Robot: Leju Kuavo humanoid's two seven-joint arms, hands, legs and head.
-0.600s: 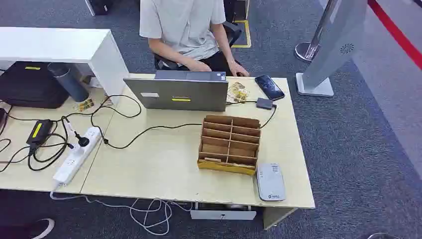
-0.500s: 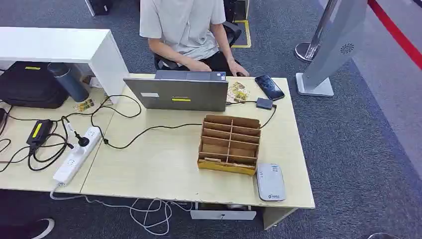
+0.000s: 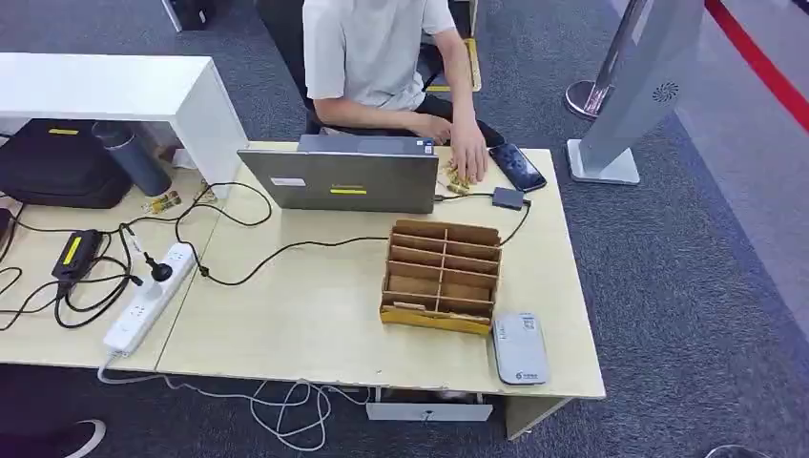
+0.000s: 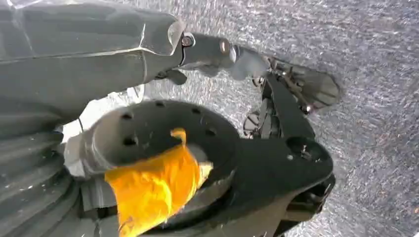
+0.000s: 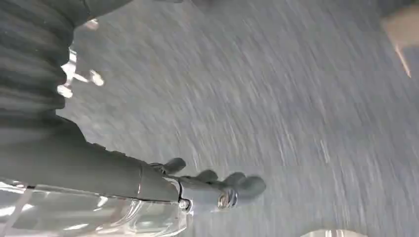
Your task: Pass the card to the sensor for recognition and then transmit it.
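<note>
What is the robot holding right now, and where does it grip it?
Nothing. The left robot hand and right robot hand hang over the carpet with nothing in them.

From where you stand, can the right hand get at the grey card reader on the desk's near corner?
Probably yes: the card reader lies flat at the desk's near right edge, nothing on top, organizer just beside it. The right hand hangs over carpet.

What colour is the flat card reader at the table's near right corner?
Light grey, with small dark markings; the card reader shows best in the head view.
</note>
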